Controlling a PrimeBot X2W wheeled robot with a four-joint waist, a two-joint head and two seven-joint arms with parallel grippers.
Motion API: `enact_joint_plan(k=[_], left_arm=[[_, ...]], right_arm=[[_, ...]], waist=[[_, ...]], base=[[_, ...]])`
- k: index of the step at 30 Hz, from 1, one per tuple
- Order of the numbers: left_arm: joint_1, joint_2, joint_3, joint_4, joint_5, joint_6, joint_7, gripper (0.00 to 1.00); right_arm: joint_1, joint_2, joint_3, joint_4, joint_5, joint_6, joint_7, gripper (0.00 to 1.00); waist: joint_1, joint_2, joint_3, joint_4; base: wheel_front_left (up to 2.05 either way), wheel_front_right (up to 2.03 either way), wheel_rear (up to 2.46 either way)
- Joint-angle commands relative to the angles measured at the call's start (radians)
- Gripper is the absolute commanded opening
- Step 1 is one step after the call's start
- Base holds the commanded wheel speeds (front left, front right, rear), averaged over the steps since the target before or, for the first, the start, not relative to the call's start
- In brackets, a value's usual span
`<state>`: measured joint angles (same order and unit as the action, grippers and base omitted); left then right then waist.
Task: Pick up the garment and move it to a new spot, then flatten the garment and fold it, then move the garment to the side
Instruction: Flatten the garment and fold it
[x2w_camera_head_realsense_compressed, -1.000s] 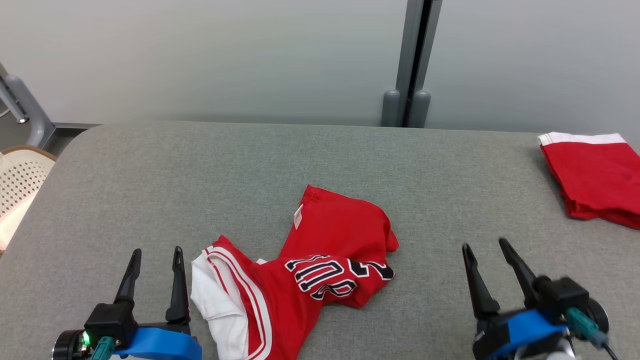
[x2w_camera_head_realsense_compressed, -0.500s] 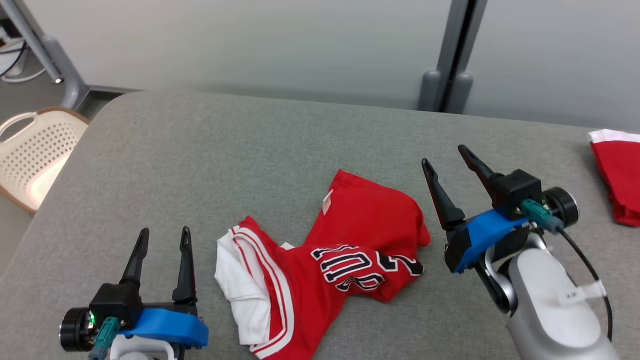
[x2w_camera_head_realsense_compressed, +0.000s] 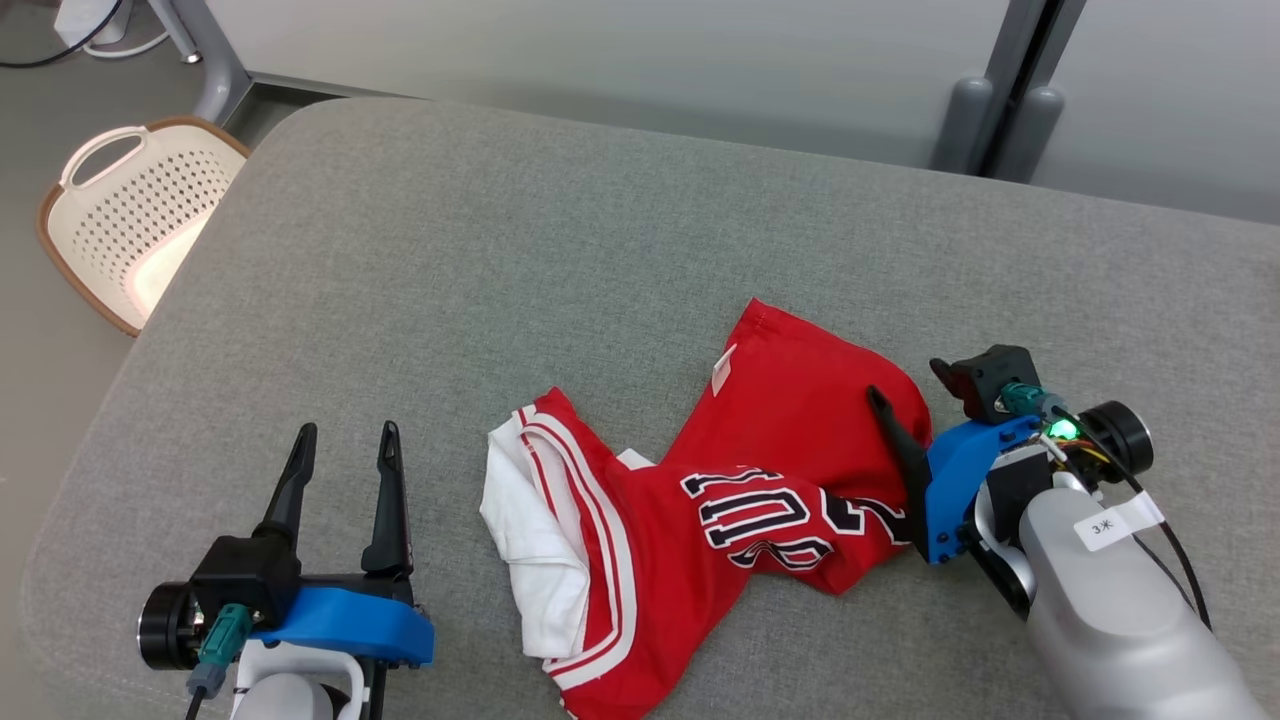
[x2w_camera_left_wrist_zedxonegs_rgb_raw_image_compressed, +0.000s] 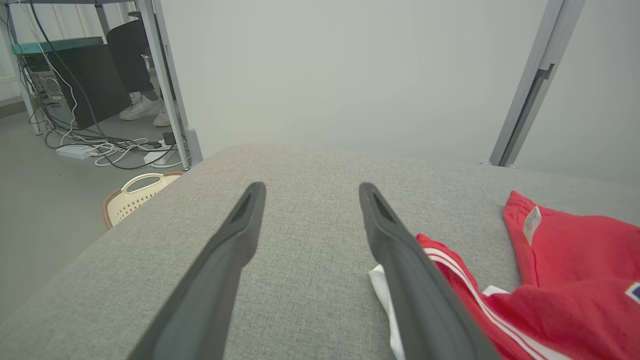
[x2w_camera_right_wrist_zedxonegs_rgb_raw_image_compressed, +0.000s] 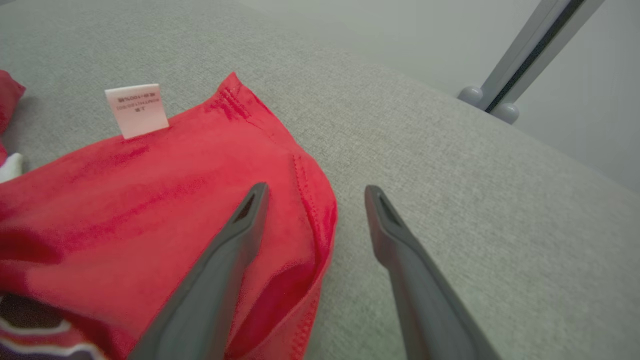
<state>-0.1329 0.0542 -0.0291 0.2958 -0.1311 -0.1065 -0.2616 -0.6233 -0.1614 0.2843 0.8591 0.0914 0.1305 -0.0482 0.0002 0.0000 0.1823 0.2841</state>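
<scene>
While both pairs of fingers stand spread wide and pinch nothing, you have the garment (x2w_camera_head_realsense_compressed: 740, 500) lying crumpled on the grey tabletop (x2w_camera_head_realsense_compressed: 500, 230), low and centre-right in the head view. Its striped white end reaches the bottom edge of the frame. Your left gripper (x2w_camera_head_realsense_compressed: 348, 430) sits at the lower left over bare tabletop, just beside the garment's white side but apart from it. Your right gripper (x2w_camera_head_realsense_compressed: 905, 380) is at the garment's right-hand edge, with one finger lying across the red cloth.

Open room runs across the whole upper half of the tabletop, up to its rounded corner at the upper left. Past that corner a cream basket (x2w_camera_head_realsense_compressed: 140, 220) stands on the floor.

The right wrist view gives you more detail than the head view. The red hem runs between the two fingers, the left one over cloth and the right one over bare tabletop. Whether either touches down you cannot tell. A white care label (x2w_camera_right_wrist_zedxonegs_rgb_raw_image_compressed: 136, 109) sticks out at the upper left.

The left wrist view shows the tabletop's left edge dropping to the floor beside the basket. Beyond it, at the upper left, are cables (x2w_camera_left_wrist_zedxonegs_rgb_raw_image_compressed: 100, 147) and a person's white shoes (x2w_camera_left_wrist_zedxonegs_rgb_raw_image_compressed: 142, 107).
</scene>
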Motion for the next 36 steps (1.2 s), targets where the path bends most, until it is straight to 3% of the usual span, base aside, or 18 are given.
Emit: enact_joint_plan(k=[1,11,12,13,25,30,36], left_arm=[[-0.016,-0.001,-0.002,0.001,-0.003,-0.002,-0.005,1.0],[-0.034,-0.003,-0.01,0.007,-0.009,0.0,-0.005,1.0],[-0.034,-0.003,-0.01,0.007,-0.008,0.001,-0.005,1.0],[-0.033,-0.003,-0.01,0.007,-0.008,0.002,-0.005,1.0],[0.015,-0.004,0.002,0.007,0.002,0.008,-0.005,1.0],[0.033,-0.003,0.005,0.004,0.011,0.008,-0.005,1.0],[0.047,-0.003,0.003,0.003,0.018,0.005,-0.005,1.0]], right_arm=[[-0.019,-0.001,0.005,0.014,0.007,0.0,-0.004,1.0],[-0.049,0.043,0.099,0.166,0.043,0.001,-0.008,1.0],[-0.053,0.046,0.11,0.169,0.048,0.001,-0.02,0.27],[-0.057,0.046,0.119,0.174,0.056,0.001,-0.03,0.0],[-0.016,0.008,0.109,0.149,0.159,0.0,-0.196,0.0],[0.063,-0.045,0.036,0.037,0.183,0.0,-0.214,0.0],[0.224,-0.09,-0.129,-0.152,0.175,0.0,-0.217,0.0]], waist=[[-0.0002,0.0,0.005,0.005],[-0.0002,0.0,0.02,0.003],[-0.0002,0.0,0.019,0.001],[-0.0002,0.0,0.018,-0.002],[-0.0002,0.0,-0.049,-0.101],[-0.0002,0.0,-0.08,-0.156],[-0.0002,0.0,-0.105,-0.201]], base=[[0.0,0.0,0.0],[0.0,0.0,0.0],[0.0,0.0,0.0],[0.0,0.0,0.0],[0.0,0.0,0.0],[0.0,0.0,0.0],[0.0,0.0,0.0]])
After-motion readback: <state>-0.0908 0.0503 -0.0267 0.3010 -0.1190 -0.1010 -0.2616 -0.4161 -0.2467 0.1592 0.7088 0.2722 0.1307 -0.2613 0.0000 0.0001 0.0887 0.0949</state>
